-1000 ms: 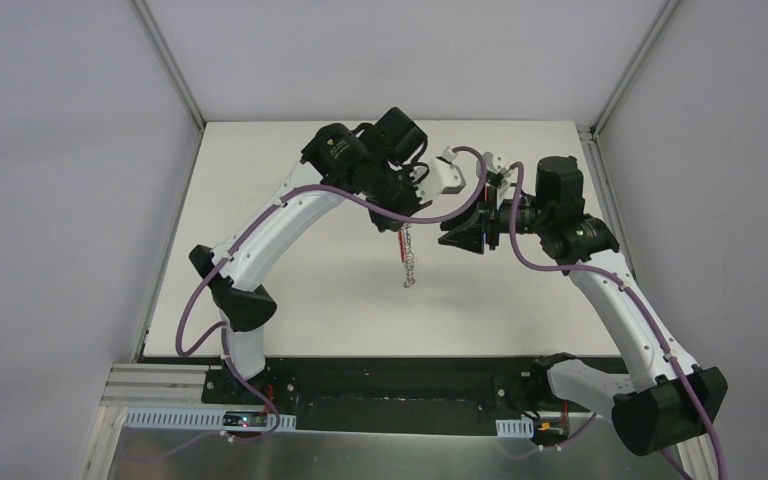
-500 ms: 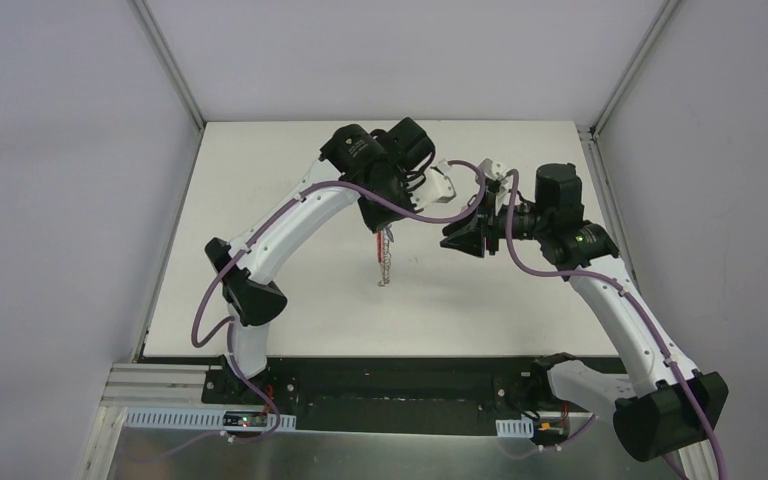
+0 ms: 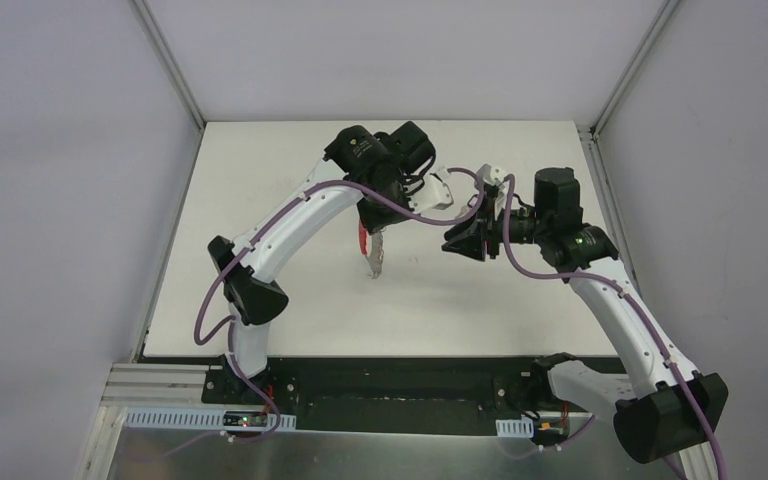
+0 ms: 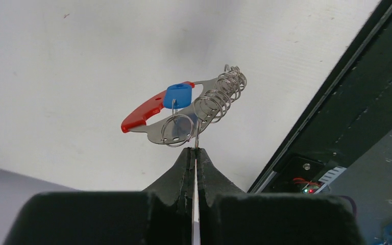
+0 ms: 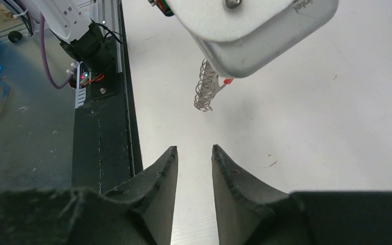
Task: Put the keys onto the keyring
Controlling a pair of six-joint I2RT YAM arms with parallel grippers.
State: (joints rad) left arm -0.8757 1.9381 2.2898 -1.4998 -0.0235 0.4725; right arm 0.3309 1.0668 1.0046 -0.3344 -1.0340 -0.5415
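The keyring (image 4: 184,109) hangs in the air above the white table, a red curved band (image 4: 142,111) joined to a silver plate and a coil of wire rings (image 4: 222,92). My left gripper (image 4: 194,149) is shut on one thin wire ring of it. A key with a bright blue head (image 4: 177,95) dangles against the plate on a small ring. In the top view the keyring (image 3: 373,258) dangles below the left gripper (image 3: 375,224). My right gripper (image 3: 450,243) is open and empty, a short way right of the keyring (image 5: 206,87), fingertips (image 5: 171,153) pointing at it.
The left wrist's white camera housing (image 5: 250,30) fills the top of the right wrist view, just above the keyring. A black base rail (image 3: 390,380) runs along the table's near edge. Metal frame posts (image 3: 165,60) and grey walls close in the white table (image 3: 293,326).
The left arm has carried the keyring to the left, away from the right gripper. The right gripper has narrowed a little and shifted only slightly.
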